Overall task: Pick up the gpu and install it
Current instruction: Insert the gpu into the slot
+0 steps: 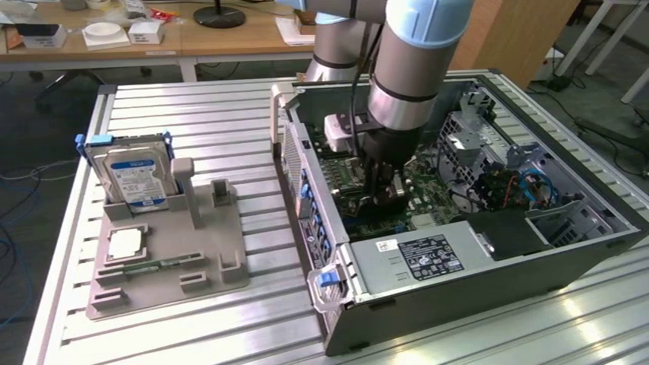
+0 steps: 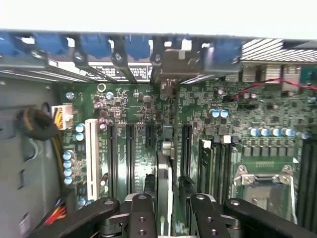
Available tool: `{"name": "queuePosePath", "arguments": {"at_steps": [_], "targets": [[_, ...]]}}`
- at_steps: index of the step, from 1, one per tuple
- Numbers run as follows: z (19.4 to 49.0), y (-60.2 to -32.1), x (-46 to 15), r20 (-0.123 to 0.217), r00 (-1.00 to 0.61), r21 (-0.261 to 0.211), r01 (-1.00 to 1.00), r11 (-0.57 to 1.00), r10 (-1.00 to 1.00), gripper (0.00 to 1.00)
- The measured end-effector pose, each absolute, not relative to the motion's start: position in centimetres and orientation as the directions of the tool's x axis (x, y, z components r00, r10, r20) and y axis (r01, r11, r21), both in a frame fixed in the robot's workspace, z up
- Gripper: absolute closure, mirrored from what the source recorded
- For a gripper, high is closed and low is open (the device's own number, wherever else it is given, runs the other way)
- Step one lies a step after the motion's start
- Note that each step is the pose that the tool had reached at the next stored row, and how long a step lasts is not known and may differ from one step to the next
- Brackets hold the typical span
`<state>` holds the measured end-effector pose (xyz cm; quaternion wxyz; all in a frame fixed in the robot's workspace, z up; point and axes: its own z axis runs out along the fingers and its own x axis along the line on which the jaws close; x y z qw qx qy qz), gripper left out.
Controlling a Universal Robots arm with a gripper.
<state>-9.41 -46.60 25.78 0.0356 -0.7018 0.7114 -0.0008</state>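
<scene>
1. The arm reaches down into the open computer case point(image 1: 568, 251); the gripper point(image 1: 384, 199) sits low over the motherboard point(image 1: 350, 182).
2. In the wrist view, the gpu point(image 2: 164, 186) stands on edge between the fingers point(image 2: 142, 218), running along an expansion slot toward the rear wall of the case. It appears set into the slot; full seating cannot be confirmed.
3. The gripper point(image 2: 167, 218) brackets the card with its fingers slightly parted; whether the pads press on the card or have let go cannot be told.
4. Judgement: pickup and transport are done, and insertion is at or near completion.
5. Outside the case, the hard drive point(image 1: 130, 176) stands in the grey parts fixture point(image 1: 193, 266), untouched.
</scene>
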Motion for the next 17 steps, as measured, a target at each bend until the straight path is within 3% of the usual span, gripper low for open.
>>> {"name": "queuePosePath", "arguments": {"at_steps": [14, 16, 17], "targets": [[28.0, -46.6, -9.4, -0.05, -0.012, -0.057, -0.998, 0.015, -0.999, 0.68], [28.0, -46.6, -9.4, -0.05, -0.012, -0.057, -0.998, 0.015, -0.999, 0.8], [28.0, -46.6, -9.4, -0.05, -0.012, -0.057, -0.998, 0.015, -0.999, 0.8]]}}
